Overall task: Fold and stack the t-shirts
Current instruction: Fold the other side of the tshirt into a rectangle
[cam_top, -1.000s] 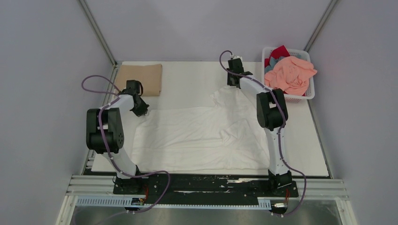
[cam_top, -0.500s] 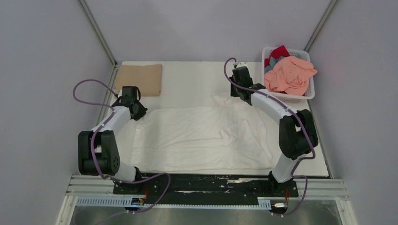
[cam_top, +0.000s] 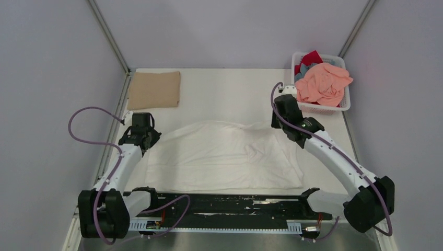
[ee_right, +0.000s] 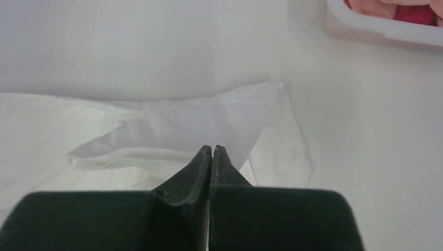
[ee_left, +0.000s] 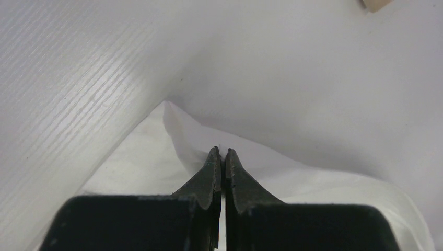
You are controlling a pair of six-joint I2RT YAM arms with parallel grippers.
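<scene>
My left hand point(ee_left: 221, 152) and right hand point(ee_right: 212, 149) each pinch a far corner of the white t-shirt point(cam_top: 224, 157), which lies spread across the bench point(cam_top: 224, 89). Each bite looks thin, I think; if I pull unevenly, a corner could slip free and skew the fold.

Two arms point(cam_top: 123, 164) point(cam_top: 334, 154), five t-shirts point(cam_top: 219, 157) point(cam_top: 154, 90) point(cam_top: 324, 83) point(cam_top: 312, 56) point(cam_top: 304, 75), one basket point(cam_top: 334, 109), one table point(cam_top: 224, 89)

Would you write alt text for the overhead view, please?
The left pincer and right pincer each pinch the far edge of a white t-shirt spread on the table. A folded tan shirt lies far left, a basket of shirts far right.
</scene>
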